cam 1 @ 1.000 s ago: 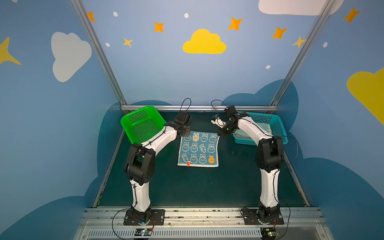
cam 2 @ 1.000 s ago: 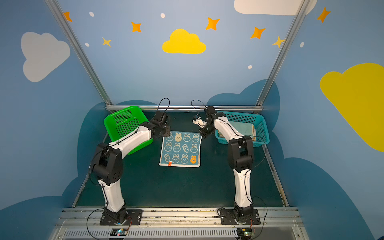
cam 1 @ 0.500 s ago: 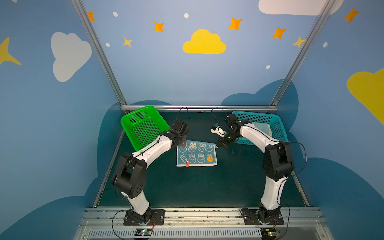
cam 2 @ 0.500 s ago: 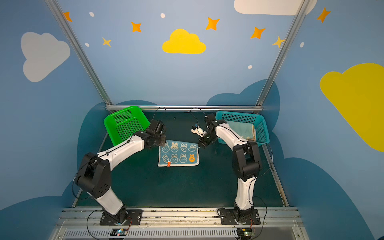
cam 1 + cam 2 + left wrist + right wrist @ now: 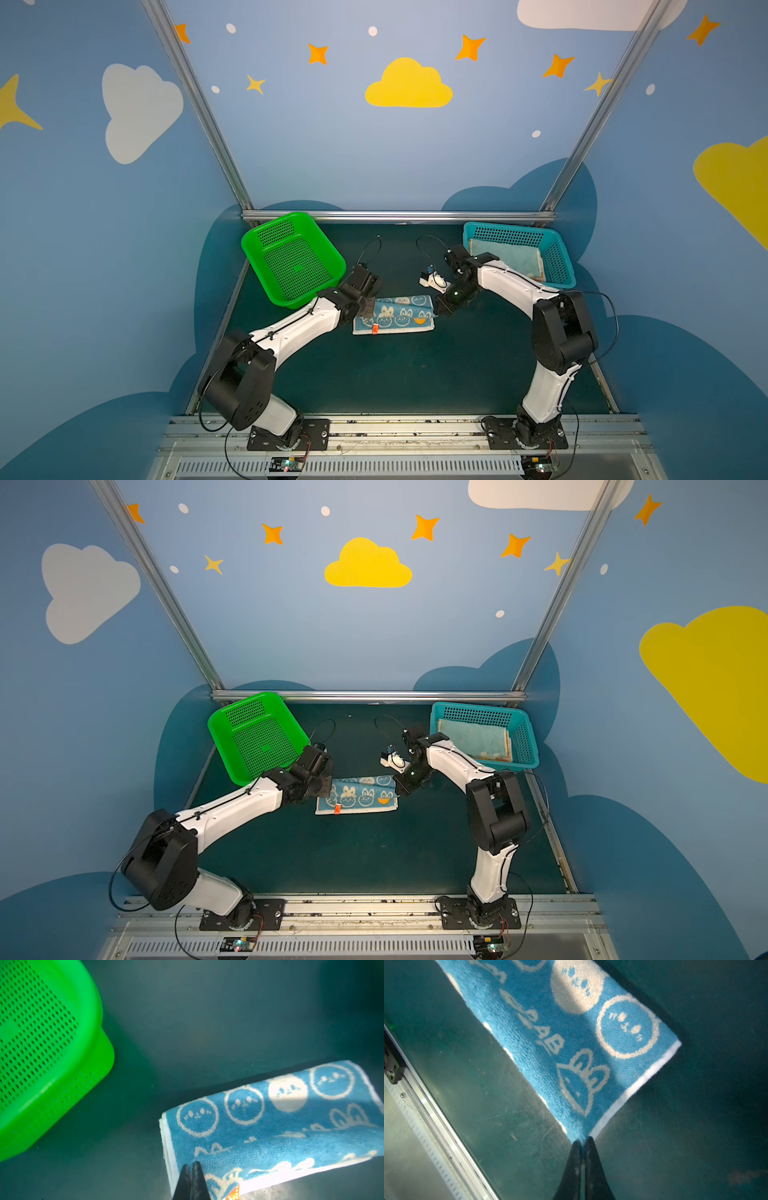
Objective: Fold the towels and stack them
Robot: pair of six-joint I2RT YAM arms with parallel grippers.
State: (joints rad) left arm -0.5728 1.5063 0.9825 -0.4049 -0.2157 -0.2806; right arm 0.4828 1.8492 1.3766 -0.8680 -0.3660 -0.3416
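**A:** What are the grippers doing?

**B:** The left gripper (image 5: 192, 1164) is pinching shut on a corner of the blue terry towel with white rabbit faces (image 5: 395, 316). The right gripper (image 5: 583, 1140) is clamping tight on the corner at the opposite end. The towel is lying mid-table between the two arms, doubled over into a long strip, with its top layer hanging from both grips.

**A:** So how far along is the job?

**B:** I'm judging the first fold as nearly laid. Letting go, folding again and stacking are all waiting.

**A:** And the baskets?

**B:** The green perforated plastic basket (image 5: 291, 266), just beside the left arm, is sitting empty. The teal perforated plastic basket (image 5: 507, 237), behind the right arm, is holding a pale folded towel (image 5: 509, 257) lying flat, with a yellowish edge showing. How many are lying there I cannot tell.
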